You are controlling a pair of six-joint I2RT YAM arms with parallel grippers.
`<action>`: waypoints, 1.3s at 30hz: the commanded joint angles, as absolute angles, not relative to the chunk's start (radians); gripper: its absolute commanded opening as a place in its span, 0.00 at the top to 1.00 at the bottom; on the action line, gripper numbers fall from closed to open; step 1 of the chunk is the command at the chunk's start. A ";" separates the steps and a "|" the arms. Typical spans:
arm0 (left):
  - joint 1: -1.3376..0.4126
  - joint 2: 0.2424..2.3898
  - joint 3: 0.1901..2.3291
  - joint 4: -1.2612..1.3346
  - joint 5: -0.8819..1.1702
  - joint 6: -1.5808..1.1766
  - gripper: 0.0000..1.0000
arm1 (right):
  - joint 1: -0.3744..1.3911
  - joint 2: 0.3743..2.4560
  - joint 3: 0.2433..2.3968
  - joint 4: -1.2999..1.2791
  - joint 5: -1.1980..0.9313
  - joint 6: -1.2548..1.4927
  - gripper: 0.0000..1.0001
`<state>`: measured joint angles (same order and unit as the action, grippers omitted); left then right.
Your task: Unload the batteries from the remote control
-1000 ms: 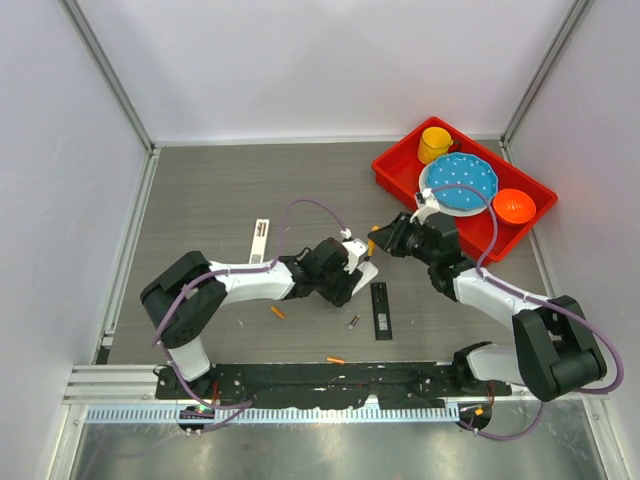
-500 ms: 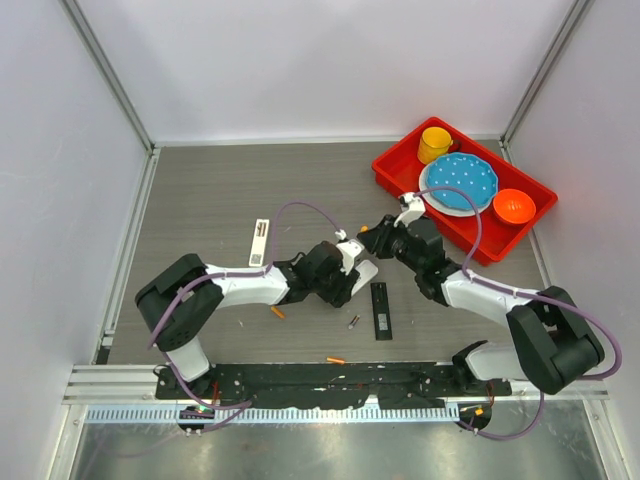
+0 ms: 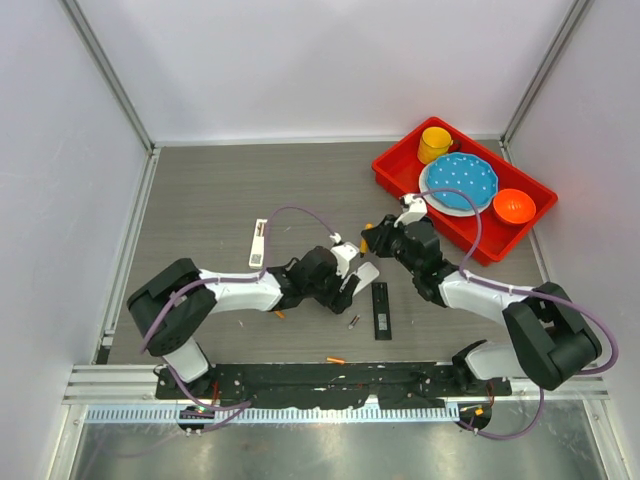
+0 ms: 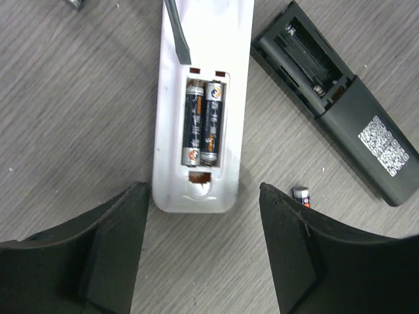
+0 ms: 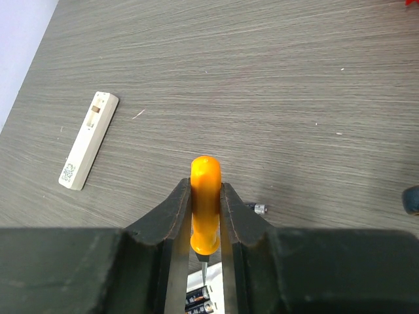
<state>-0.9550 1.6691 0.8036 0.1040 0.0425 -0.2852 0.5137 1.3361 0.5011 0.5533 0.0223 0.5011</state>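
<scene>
A white remote control lies back-up with its compartment open and two dark batteries side by side inside. My left gripper is open just short of the remote's near end, touching nothing. My right gripper is shut on the handle of an orange screwdriver. Its blade rests on the remote's far half. From above, both grippers meet at the white remote. A black remote lies to the right with an empty compartment.
Loose batteries lie about: a dark one beside the black remote, orange ones nearer the front rail. A slim white labelled bar lies to the left. A red tray with dishes stands back right.
My left gripper has opened wider and stayed just short of the white remote. My right gripper has kept the screwdriver over the remote.
</scene>
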 commanded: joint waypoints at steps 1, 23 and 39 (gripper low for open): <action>-0.959 1.644 0.733 0.063 0.048 -0.322 0.28 | 0.523 1.341 0.505 0.621 0.032 0.485 0.98; -0.960 1.741 0.752 0.072 0.072 -0.322 0.60 | 0.560 1.293 0.471 0.591 0.064 0.462 0.99; -0.960 1.778 0.770 0.060 0.095 -0.316 0.62 | 0.561 1.321 0.483 0.592 0.115 0.457 0.99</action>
